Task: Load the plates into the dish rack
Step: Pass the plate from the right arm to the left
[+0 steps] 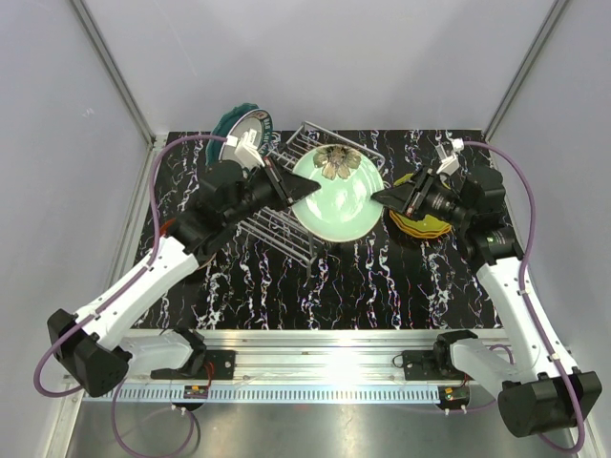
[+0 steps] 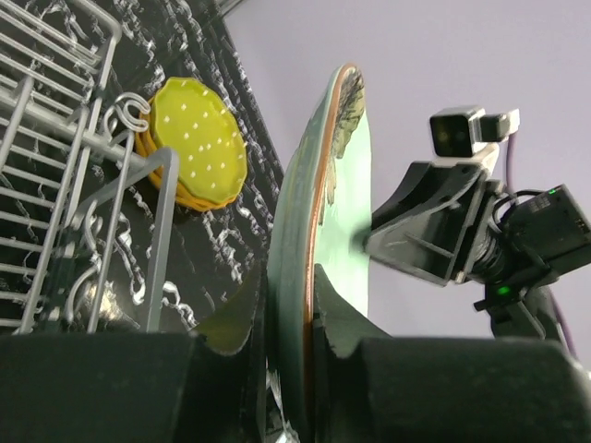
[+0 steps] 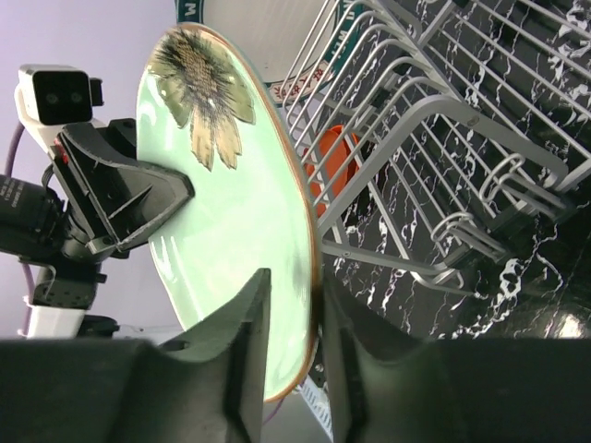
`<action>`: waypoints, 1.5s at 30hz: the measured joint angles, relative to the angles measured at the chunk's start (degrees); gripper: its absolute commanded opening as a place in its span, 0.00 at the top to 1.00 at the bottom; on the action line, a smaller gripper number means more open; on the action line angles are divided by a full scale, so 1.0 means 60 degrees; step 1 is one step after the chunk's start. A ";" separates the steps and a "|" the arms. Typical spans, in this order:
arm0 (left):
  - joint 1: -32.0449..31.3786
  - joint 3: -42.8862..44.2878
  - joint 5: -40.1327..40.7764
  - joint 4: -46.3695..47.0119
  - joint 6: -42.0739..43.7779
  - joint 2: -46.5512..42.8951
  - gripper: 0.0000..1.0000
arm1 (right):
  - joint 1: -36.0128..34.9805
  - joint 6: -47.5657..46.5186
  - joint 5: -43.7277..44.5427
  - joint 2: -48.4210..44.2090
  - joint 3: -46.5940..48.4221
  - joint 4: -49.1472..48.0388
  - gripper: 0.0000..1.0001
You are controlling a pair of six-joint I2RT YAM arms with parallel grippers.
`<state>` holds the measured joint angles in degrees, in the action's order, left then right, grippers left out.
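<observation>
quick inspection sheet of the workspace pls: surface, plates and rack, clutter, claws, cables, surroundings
surface: black marbled table, no spills seen
job's things: dish rack left of centre; mint green plate held up at its right side; teal plate by its far-left corner; orange plate seen through the wires; yellow dotted stack on the table, right
clutter: nothing seen
claws: left claw pinches the mint plate's rim; right claw straddles the opposite rim, grip unclear
cables: purple cables loop along both arms
surroundings: pale enclosure walls

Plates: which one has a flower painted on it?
The mint green plate, on edge between the left gripper and right gripper. The yellow plates only have dots.
</observation>
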<state>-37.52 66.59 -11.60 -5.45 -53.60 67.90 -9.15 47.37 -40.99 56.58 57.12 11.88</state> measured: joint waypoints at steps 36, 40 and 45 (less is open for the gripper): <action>0.0514 0.2834 0.2841 -0.3672 0.9715 -0.2244 1.00 | -0.0040 -0.1020 -0.0025 0.0106 0.0138 -0.0066 0.36; 0.0517 0.2557 0.3592 -0.3657 1.0783 -0.2226 1.00 | -0.0040 -0.1096 -0.0011 0.0280 0.0138 -0.0058 0.36; 0.0641 0.2499 0.4058 -0.3719 1.1661 -0.1807 1.00 | -0.0040 -0.1209 0.0004 0.0437 0.0138 -0.0004 0.36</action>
<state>-33.67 81.58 12.75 -27.77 16.36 57.06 -9.39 40.12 -40.97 59.20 57.95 11.86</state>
